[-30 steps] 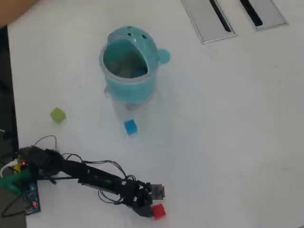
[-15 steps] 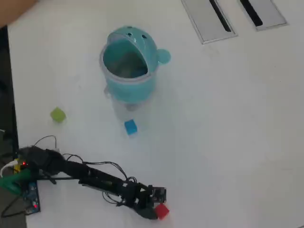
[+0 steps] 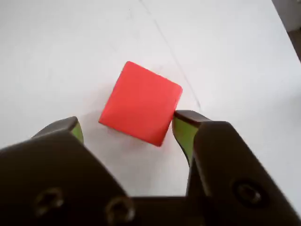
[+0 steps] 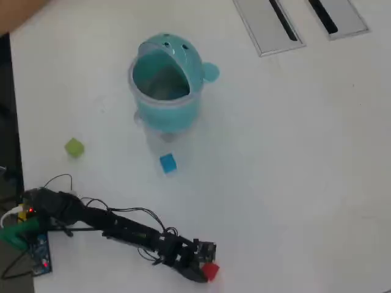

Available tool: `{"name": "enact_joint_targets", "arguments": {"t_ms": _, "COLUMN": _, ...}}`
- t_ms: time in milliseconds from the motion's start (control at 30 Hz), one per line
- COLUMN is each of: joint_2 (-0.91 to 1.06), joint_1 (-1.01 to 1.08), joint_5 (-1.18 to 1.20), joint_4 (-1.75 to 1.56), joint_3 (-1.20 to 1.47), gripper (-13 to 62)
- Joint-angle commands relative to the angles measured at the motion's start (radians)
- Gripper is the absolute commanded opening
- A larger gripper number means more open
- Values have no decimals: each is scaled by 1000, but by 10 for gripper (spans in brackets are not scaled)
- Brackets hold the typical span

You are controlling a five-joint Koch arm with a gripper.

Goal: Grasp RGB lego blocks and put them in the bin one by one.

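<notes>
The red lego block (image 3: 141,102) lies on the white table, its near corner just inside my open gripper (image 3: 127,126). The right fingertip (image 3: 184,126) touches or nearly touches the block's edge, while the left fingertip (image 3: 70,128) stands apart from it. From above, the gripper (image 4: 206,268) is low at the table's near edge, with the red block (image 4: 211,271) at its tip. Further up lie the blue block (image 4: 167,163) and, to the left, the yellow-green block (image 4: 74,147). The light-teal bin (image 4: 166,82) stands beyond the blue block, its hooded lid raised.
Two grey slotted panels (image 4: 269,24) are set into the table at the top right of the overhead view. A circuit board and wires (image 4: 38,247) sit by the arm's base at the lower left. The table's dark left edge (image 4: 7,122) runs alongside.
The arm has stretched further right, following the red block, which has shifted slightly the same way. The other blocks and the bin stay put.
</notes>
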Motion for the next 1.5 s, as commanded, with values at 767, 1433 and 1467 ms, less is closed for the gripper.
{"name": "enact_joint_targets", "arguments": {"t_ms": 767, "joint_2": -123, "joint_1": -6, "joint_5": 100, "joint_4": -156, "joint_3": -305, "gripper": 118}}
{"name": "enact_joint_targets", "arguments": {"t_ms": 1433, "joint_2": 262, "joint_1": -100, "joint_5": 206, "joint_4": 57, "joint_3": -305, "gripper": 120}}
{"name": "enact_joint_targets", "arguments": {"t_ms": 1467, "joint_2": 278, "joint_1": -101, "joint_5": 206, "joint_4": 77, "joint_3": -305, "gripper": 120}}
